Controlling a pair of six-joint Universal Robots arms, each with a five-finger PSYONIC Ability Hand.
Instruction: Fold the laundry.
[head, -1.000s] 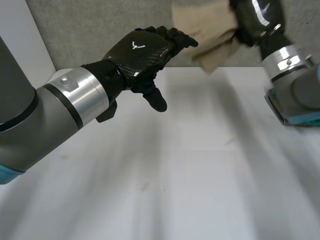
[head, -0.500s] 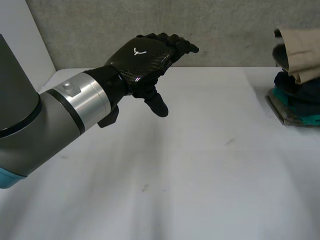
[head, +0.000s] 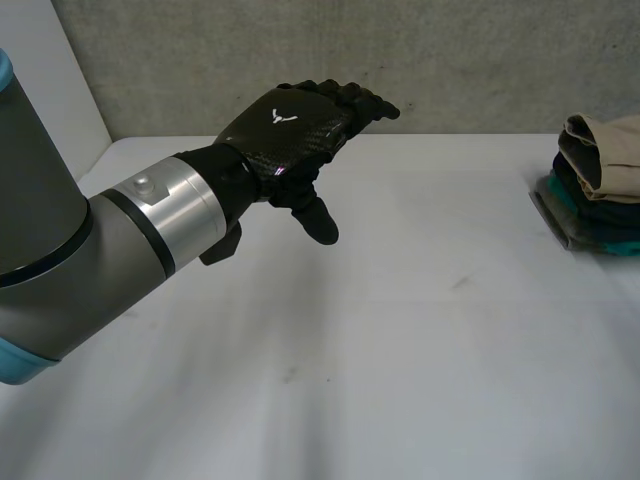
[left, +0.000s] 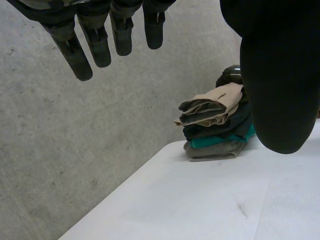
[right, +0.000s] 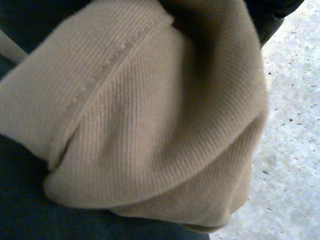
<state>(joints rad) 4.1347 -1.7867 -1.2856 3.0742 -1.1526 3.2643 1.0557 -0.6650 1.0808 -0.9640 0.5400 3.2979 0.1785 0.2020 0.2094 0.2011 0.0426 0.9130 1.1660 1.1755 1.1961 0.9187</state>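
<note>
Worktop (head: 400, 360) right edge: laundry stack (head: 592, 218), beige garment (head: 606, 150) bulging on top. Left robot hand (head: 290, 125) spread, empty. Your bump could topple it.

Robot test lab, plain white counter (head: 400, 360), raw concrete wall (head: 450, 60), grey robot arm (head: 90, 250), folded clothes stack (head: 600, 180).

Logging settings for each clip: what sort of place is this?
Likely a lab test bench: white table, rough concrete wall behind it, and a stack of folded clothes at the table's right end.
</note>
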